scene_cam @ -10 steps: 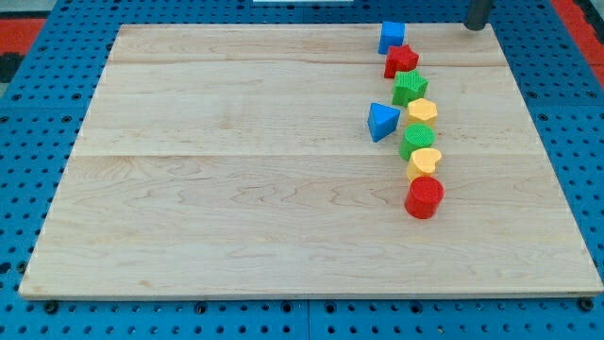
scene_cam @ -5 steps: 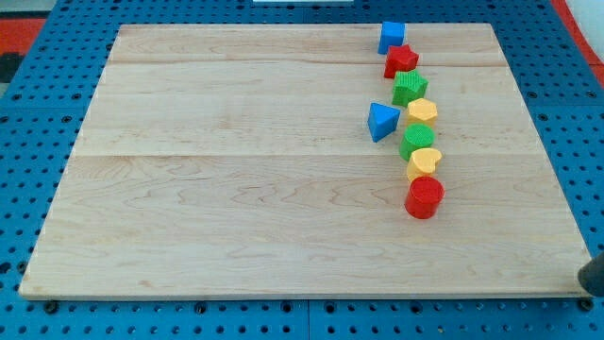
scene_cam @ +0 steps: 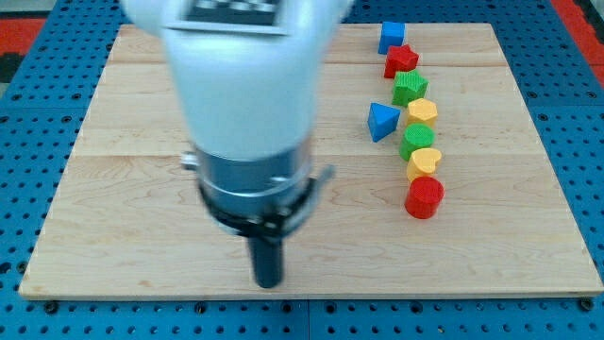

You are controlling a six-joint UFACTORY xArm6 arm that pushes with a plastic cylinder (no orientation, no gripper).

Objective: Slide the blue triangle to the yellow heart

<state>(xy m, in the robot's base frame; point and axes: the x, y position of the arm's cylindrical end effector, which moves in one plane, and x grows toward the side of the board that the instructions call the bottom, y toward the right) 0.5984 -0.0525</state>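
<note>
my tip moves near the wooden table's bottom edge, grasping nothing, well apart from every block. the blue triangle block sits just left of the column near the right edge, close to the yellow heart block.

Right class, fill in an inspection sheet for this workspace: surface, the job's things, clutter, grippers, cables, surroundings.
Surface: wooden board, pale.
Job's things: blue triangle left of the column; yellow heart low in it, touching the red cylinder.
Clutter: blue cube, red star, green star, yellow block, green block.
Grippers: none; my tip near the view's bottom, far from all blocks.
Cables: nothing seen.
Surroundings: blue pegboard.
</note>
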